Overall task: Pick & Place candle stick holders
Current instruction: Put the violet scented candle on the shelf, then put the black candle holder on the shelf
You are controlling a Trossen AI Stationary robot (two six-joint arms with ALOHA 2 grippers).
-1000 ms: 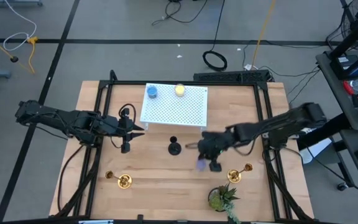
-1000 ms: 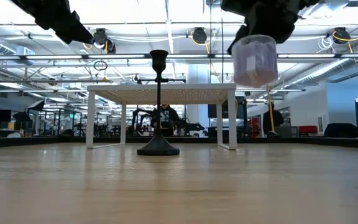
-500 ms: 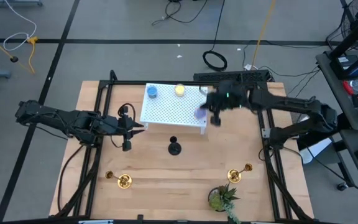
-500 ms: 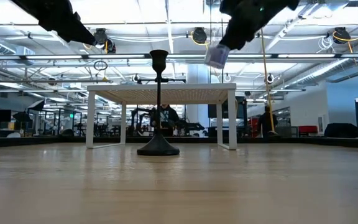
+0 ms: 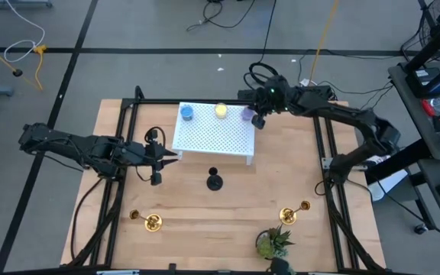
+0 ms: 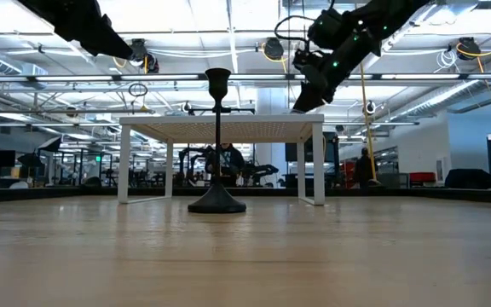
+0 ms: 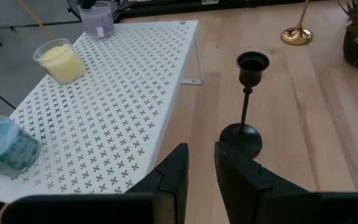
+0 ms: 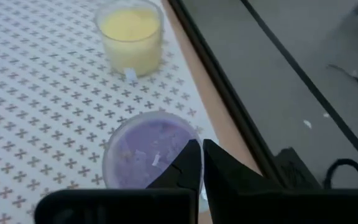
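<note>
The black candle stick holder stands upright on its round base in the table's middle. Two gold candle stick holders are on the wood near the front edge. My right gripper is shut on a purple candle over the far right corner of the white perforated shelf. My left gripper hovers left of the shelf, its fingers slightly apart with nothing between them. My right gripper pinches the purple candle's glass rim on the side toward the table's far edge. One finger is over the wax, the other outside the glass. The fingers slant down from the far right. The candle stays upright; whether its bottom rests on the shelf I cannot tell.
A blue candle and a yellow candle stand along the shelf's far edge. A small green potted plant sits at the front right beside one gold holder. Black frame rails run along the table's sides.
My right gripper has swung from the table's near right part toward the far edge with the purple candle, rising a little and turning. It now stands over the shelf's far right corner. The candle stayed in its hold.
</note>
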